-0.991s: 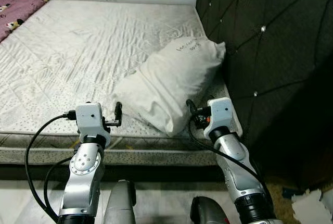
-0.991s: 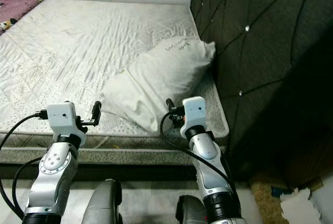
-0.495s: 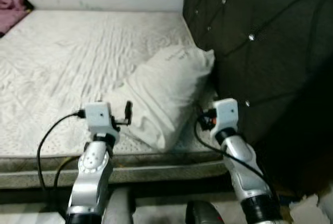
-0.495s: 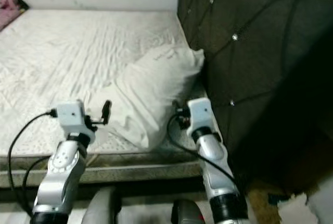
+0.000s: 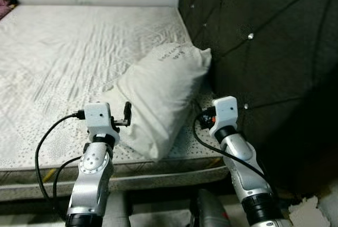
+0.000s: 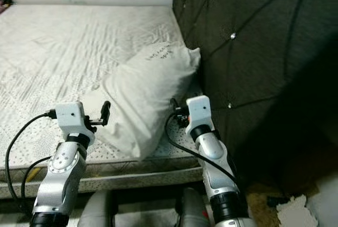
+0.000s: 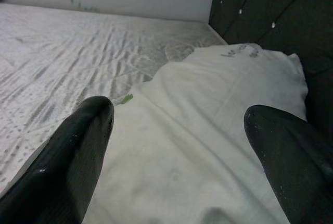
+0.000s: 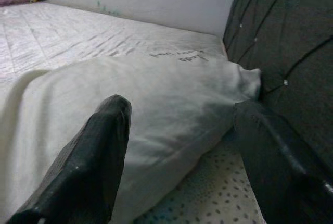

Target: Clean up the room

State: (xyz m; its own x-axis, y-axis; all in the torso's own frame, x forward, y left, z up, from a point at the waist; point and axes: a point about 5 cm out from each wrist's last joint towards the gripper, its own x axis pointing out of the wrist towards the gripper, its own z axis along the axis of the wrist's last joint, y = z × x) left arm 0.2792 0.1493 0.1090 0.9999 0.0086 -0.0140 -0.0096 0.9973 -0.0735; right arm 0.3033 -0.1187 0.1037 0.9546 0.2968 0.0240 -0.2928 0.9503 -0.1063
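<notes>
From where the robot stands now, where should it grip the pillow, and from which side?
Probably by its two long sides near the front end, one gripper each. The pillow lies slanted on the mattress, its far end against the headboard, its near end by the bed edge. The left gripper and right gripper are both open and already flank it, so closing inward from either side looks simplest.

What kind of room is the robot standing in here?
Most likely a bedroom. A bare white quilted mattress lies before the robot, a white pillow rests on it, and a dark tufted headboard stands at the pillow's end.
</notes>
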